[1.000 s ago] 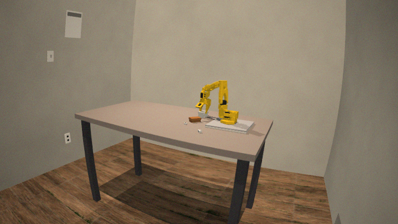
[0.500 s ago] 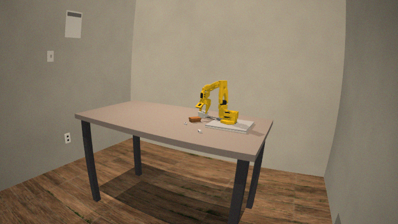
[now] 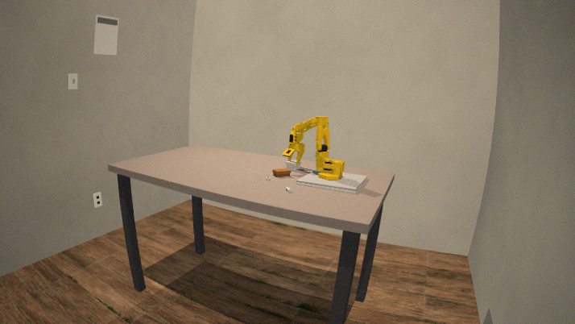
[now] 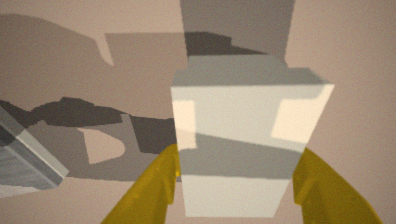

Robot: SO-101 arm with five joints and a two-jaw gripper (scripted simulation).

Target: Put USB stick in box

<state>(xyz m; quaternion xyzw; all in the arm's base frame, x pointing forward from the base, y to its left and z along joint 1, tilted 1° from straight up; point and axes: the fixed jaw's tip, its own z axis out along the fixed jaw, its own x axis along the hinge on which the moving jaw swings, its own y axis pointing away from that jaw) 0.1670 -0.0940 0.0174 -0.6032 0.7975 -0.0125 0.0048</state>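
My gripper (image 4: pixel 235 190) is shut on a white, box-shaped piece that looks like the white box's lid. It fills the middle of the wrist view between the two yellow fingers and is held just above the table. In the exterior view it shows as a small white block (image 3: pixel 291 164) under the yellow arm (image 3: pixel 318 145), just left of the base plate. Two tiny white things lie on the table, one (image 3: pixel 268 178) to the left and one (image 3: pixel 288 189) nearer the front. I cannot tell which is the USB stick. An open box is not plainly visible.
A brown block (image 3: pixel 281 172) lies just left of the gripper. The arm stands on a grey base plate (image 3: pixel 333 181), whose corner shows at the left of the wrist view (image 4: pixel 25 160). The table's front edge is well away from the small white things.
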